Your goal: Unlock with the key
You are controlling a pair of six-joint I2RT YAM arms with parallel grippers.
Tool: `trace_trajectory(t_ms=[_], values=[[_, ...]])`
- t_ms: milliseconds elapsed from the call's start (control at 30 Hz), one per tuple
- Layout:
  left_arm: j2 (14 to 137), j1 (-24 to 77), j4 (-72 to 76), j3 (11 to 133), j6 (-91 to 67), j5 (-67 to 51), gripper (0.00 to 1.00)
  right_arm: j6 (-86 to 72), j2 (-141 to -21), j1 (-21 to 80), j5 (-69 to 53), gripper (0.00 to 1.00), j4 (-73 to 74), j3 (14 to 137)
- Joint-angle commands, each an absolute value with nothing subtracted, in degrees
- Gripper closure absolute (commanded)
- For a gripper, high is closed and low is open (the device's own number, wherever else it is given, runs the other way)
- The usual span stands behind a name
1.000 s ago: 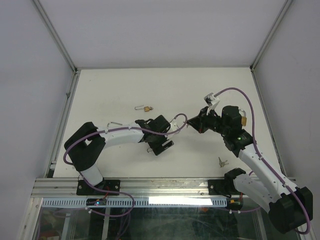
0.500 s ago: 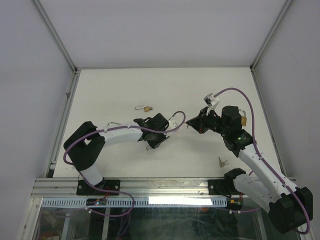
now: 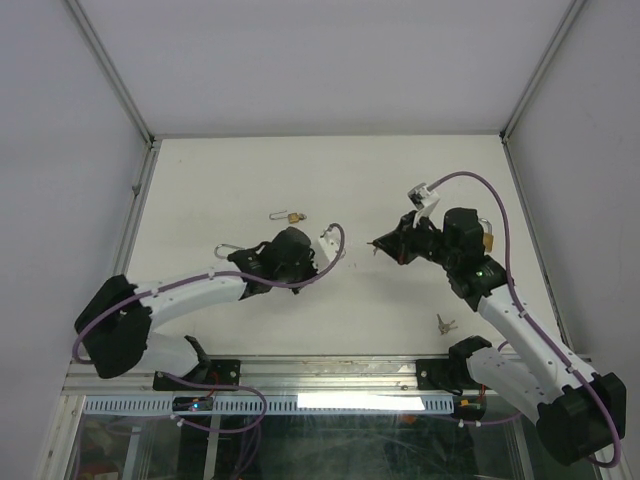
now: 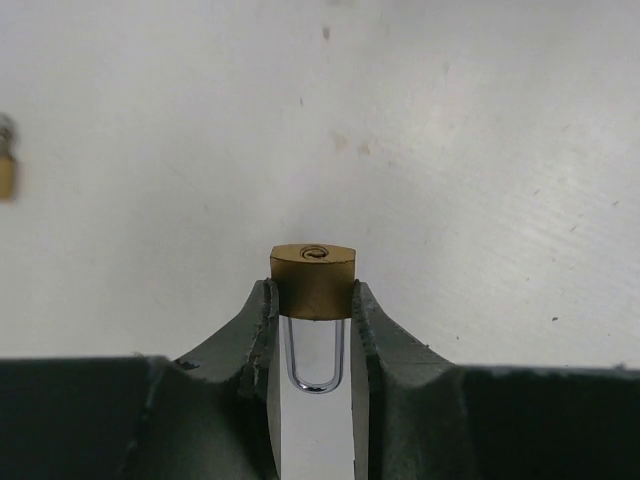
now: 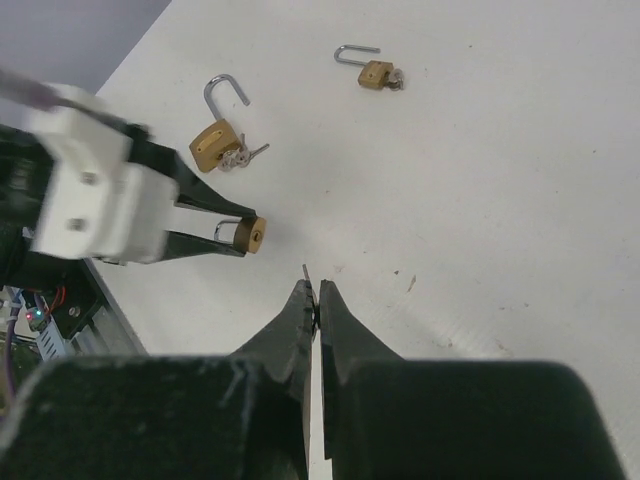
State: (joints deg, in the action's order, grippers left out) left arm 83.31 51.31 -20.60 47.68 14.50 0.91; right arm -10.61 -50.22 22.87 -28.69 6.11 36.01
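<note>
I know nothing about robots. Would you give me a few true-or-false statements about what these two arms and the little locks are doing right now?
1. The left jaws grip a small brass padlock by its body. True.
2. The right jaws stand wide open and empty. False: they are shut on a thin key, whose tip pokes out in front.
3. The thin key sits inside the held lock. False: its tip stops short of the lock, with a gap between them.
4. A nearer loose padlock and a farther loose padlock lie on the table. True.
</note>
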Motion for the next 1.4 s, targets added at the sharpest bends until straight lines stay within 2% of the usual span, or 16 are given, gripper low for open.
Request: trace_trajectory(t_ms=[0,167,400,600,767,1367], values=[[70.66,51.15,-2.48,44.44,25.02,-4.64,1.00,-10.85,-50.30,22.24,-28.72,1.00,5.60,41.98],[62.64,51.15,15.88,39.09,40.66,-6.82,1.00,-10.11,-53.80,22.18,-28.94,1.00,14.88,52.23],[62.05,51.08,34.28,38.66,63.96,-6.05,1.00,-13.04,-55.28,24.47,-27.92,1.00,19.61,63.23],[62.18,50.27,33.09,39.94,75.64,-8.80,1.00,-12.64,-54.71,33.44,-16.56,1.00,19.32,64.47],[63.10,50.27,31.18,42.34,79.69,-7.54,1.00,-13.10,-54.46,38.11,-12.46,1.00,13.88,63.65],[63.79,50.36,26.69,45.90,79.64,-5.10,1.00,-19.17,-54.86,39.03,-10.17,1.00,-2.58,57.98]])
